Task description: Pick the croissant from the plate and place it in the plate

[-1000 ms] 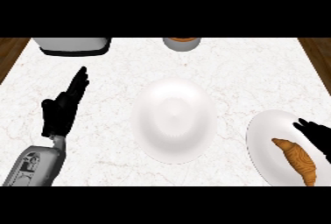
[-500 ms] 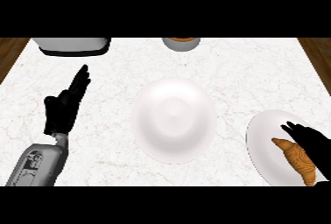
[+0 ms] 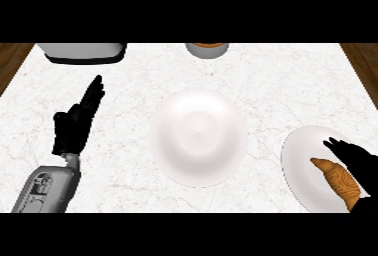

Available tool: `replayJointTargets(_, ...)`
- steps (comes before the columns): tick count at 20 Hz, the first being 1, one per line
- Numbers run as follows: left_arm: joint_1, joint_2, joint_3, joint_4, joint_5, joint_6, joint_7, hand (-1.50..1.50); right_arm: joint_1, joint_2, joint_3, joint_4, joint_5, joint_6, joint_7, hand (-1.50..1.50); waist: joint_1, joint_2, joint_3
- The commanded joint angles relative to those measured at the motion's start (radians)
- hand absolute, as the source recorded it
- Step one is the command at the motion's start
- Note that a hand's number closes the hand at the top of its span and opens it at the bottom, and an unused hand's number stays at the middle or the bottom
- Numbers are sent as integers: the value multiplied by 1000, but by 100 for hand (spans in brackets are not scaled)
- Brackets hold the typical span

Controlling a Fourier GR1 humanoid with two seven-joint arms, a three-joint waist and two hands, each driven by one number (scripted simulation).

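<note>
On the right plate (image 3: 306,160), near the table's (image 3: 133,150) right edge, lies the croissant (image 3: 338,179). It rests on the plate's right half, its narrow tip pointing up and left toward the plate's middle, its thicker body running down and right toward the lower rim. The right hand (image 3: 360,162) comes in from the lower right and lies over the plate's right side, just beside the croissant on its right and upper flank. Its dark fingertips (image 3: 332,144) reach past the croissant's tip, above it on the bare white of the plate. The hand overlaps the croissant's right edge, but whether it touches cannot be told. The fingers look fairly straight and spread, not wrapped about the croissant, which is plain to see along its whole left side.

A second, larger plate (image 3: 198,135) sits at the table's middle, apart from the right plate, with a strip of marble between them. It carries nothing.

The left hand (image 3: 74,125) shows at the left of the table, fingers straight and pointing up, slightly tilted to the right, holding nothing. Its grey forearm (image 3: 44,189) enters from the lower left corner.

At the table's far edge stand a grey appliance (image 3: 83,52) at the left and a grey cup (image 3: 207,49) near the middle, both cut off by the view's top.
</note>
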Motion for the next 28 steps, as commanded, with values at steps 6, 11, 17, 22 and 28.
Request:
replayJointTargets(6,-25,-12,37,20,-18,-38,10,0,-40,94,-9,83,109,-136,-67,150,-2,0,0)
replayJointTargets(11,6,-47,43,40,-41,-32,-36,0,-18,100,-56,108,121,-170,-142,150,-3,0,0)
replayJointTargets(17,40,-13,68,-21,-18,-22,20,0,242,360,-117,-75,84,-192,293,150,-64,-13,-3)
replayJointTargets(22,7,-27,35,-58,-43,-16,61,0,408,485,-24,-408,178,-296,418,150,-33,-8,-2)
replayJointTargets(28,39,-15,43,-60,-20,-50,49,0,369,515,73,-716,290,-406,423,150,-16,-8,-2)
